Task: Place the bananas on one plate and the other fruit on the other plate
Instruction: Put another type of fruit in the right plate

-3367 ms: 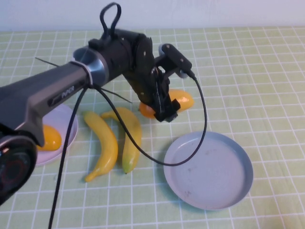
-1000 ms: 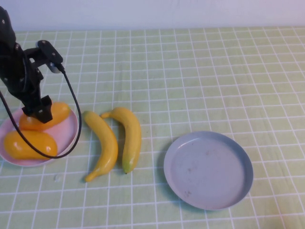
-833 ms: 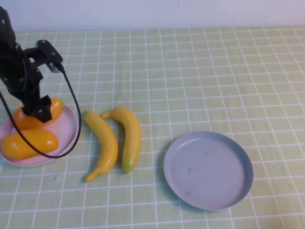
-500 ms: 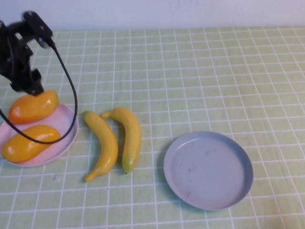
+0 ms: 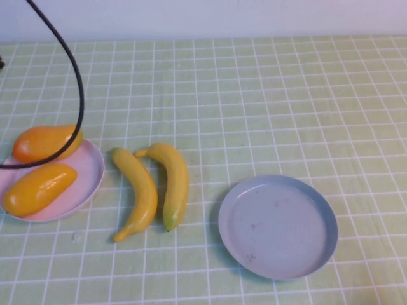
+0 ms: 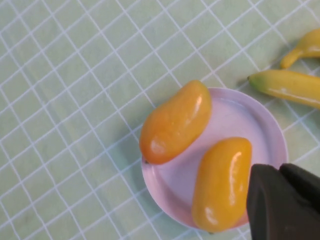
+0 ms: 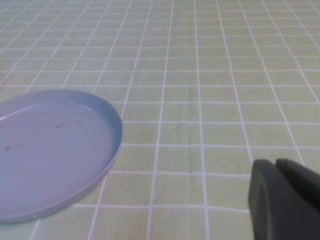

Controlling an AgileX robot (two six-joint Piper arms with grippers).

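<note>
Your left pincer (image 6: 287,200) hangs above the pink plate (image 6: 250,115), both mangoes (image 6: 175,122) below it; both pincers are clenched. The bananas (image 5: 152,187) lie on the counter beyond that plate, the right pincer (image 7: 285,197) waiting beside the grey-blue plate (image 7: 107,127). They look rigid, glossy, probably slippery: grip mid-length across the curve.

Left arm gone from the high view — only its black cable (image 5: 75,76) loops over the table's left side now. It had been stretched across the middle over the deeper orange mango (image 5: 46,142), then stood at the pink plate (image 5: 89,171). That mango moved from the table centre beyond the bananas to the plate's far rim, leaning partly over the edge, just beside the yellow-orange mango (image 5: 38,189). The yellow-orange mango shifted and turned a little on the plate. Left gripper (image 6: 286,200) is up off the fruit — its wrist view looks down on both mangoes.
</note>
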